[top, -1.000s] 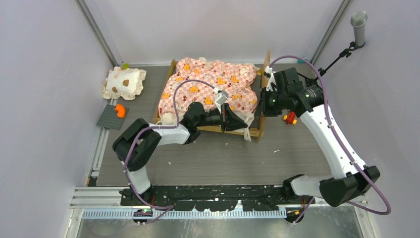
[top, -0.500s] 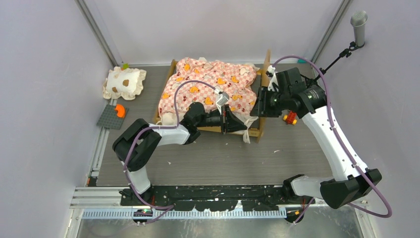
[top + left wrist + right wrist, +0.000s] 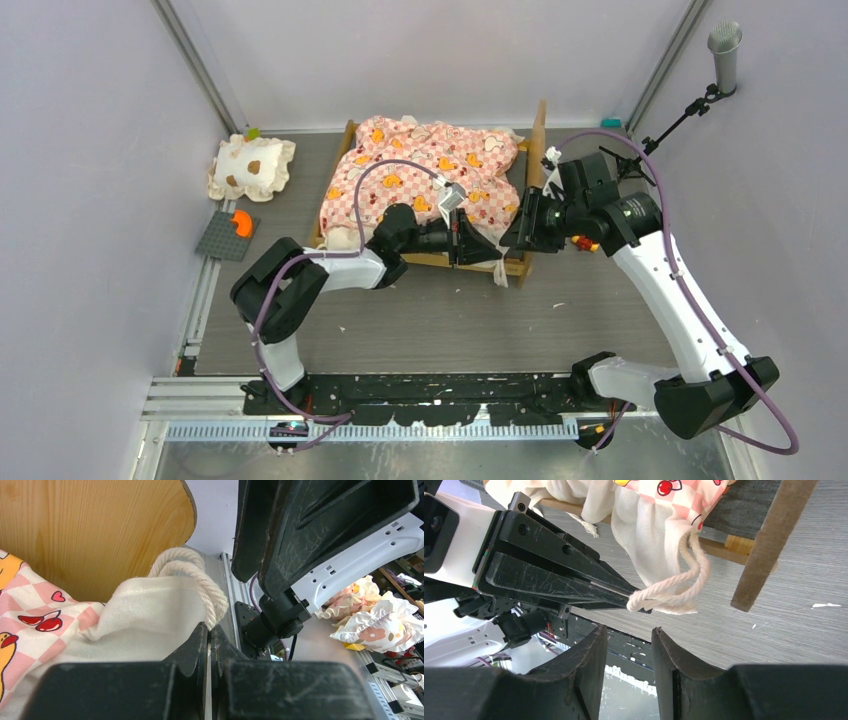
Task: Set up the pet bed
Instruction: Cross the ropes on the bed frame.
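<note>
My left pincer is clamped tight on the cream rope loop at the corner of the mattress. Its 2 fingertips are pressed together, with the cord caught at their very ends. My right pincer stands parted just beside that loop, with nothing between its 2 fingers. The print on the cloth is all pictures: orange animals, red cherries and small hearts on pink-and-white checks, edged in plain cream fabric. The pet bed sits at the far middle of the table. Its light-wood frame lies under the rumpled mattress, and the curved-topped headboard stands upright at the right end, close to my right wrist.
</note>
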Controlling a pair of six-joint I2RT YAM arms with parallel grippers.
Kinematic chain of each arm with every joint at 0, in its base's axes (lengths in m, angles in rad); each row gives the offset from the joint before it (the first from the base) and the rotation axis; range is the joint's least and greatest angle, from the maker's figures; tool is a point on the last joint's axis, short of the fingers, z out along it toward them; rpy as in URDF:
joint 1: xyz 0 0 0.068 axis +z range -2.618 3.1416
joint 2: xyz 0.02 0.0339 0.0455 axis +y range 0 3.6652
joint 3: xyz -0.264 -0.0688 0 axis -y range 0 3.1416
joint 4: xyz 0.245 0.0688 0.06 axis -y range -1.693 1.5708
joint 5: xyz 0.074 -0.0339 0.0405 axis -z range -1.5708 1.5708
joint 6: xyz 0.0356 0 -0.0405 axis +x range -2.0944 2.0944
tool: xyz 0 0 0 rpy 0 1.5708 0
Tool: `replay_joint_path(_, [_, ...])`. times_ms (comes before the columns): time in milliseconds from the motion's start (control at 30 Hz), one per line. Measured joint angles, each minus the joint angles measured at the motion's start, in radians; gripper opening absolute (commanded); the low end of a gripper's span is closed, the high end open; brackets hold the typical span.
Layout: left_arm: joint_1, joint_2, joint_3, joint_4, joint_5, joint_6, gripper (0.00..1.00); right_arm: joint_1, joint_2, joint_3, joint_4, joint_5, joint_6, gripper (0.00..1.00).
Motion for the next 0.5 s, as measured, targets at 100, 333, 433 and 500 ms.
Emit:
replay_joint_path(100, [-0.005, 0.011, 0.014, 0.0, 0.0, -0.001, 0.0, 0.006, 0.0, -0.007, 0.013, -0.002, 0.021, 0.38])
replay_joint_path(333, [-0.014, 0.026, 0.02, -0.002, 0.003, -0.007, 0.0, 0.011, 0.005, -0.011, 0.045, -0.006, 0.04, 0.33])
replay_joint_path(433, [-0.016, 0.026, 0.02, -0.002, 0.006, -0.012, 0.0, 0.011, 0.014, -0.015, 0.054, -0.006, 0.04, 0.35])
replay_joint_path(500, [-0.016, 0.026, 0.02, -0.003, 0.007, -0.014, 0.0, 0.011, 0.02, -0.021, 0.055, -0.005, 0.039, 0.35])
